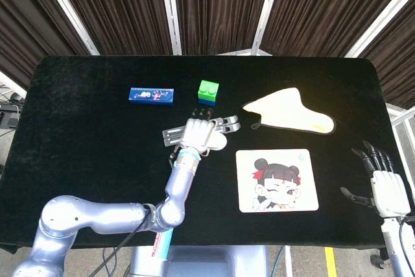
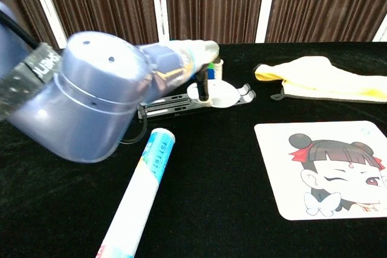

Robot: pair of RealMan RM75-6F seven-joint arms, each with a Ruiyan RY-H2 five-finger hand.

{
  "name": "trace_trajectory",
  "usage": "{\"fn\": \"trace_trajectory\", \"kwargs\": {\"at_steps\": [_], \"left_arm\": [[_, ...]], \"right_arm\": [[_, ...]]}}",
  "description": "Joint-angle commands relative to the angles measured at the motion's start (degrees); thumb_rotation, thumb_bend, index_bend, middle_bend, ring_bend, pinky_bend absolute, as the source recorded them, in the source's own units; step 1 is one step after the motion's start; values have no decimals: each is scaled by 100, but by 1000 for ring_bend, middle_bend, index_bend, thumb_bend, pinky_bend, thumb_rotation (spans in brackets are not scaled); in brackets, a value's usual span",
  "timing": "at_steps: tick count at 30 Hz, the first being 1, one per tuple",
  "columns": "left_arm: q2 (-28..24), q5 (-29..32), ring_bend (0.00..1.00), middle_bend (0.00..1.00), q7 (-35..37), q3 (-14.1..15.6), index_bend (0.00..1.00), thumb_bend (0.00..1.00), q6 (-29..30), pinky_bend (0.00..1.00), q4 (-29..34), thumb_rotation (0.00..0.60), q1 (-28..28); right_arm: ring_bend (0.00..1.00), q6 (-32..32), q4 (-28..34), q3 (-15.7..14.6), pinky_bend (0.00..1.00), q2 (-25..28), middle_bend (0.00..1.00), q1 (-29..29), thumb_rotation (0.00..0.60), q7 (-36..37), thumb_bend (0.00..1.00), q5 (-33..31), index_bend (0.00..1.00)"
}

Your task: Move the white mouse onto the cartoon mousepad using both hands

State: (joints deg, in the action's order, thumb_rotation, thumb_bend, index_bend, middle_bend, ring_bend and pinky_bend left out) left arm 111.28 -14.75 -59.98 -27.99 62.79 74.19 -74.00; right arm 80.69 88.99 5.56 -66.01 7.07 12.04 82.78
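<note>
My left hand holds the white mouse above the grey folding stand, left of and above the cartoon mousepad. In the chest view the mouse hangs under the fingers, and the mousepad lies at the right. My right hand rests open at the table's right edge, to the right of the mousepad, with nothing in it.
A grey folding stand lies under the left hand. A green and blue block and a blue box sit behind. A yellow cloth lies at the back right. A white and blue tube lies near the front edge.
</note>
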Motion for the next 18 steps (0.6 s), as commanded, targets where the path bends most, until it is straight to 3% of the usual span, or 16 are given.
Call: {"fn": "trace_trajectory", "kwargs": {"at_steps": [1,18], "left_arm": [[221,188,0,0,-154,-44,466,382,153,0,-222,600,-189],[807,179,0,0,-150,171,448,378,-18,0,-1023,600,-218]], "right_arm": [[0,26,8,-2,0,11,0,-10,600,15,155,26,133],[0,156,60,-20,0,38,0,-40,600,13,155,158,134]]}}
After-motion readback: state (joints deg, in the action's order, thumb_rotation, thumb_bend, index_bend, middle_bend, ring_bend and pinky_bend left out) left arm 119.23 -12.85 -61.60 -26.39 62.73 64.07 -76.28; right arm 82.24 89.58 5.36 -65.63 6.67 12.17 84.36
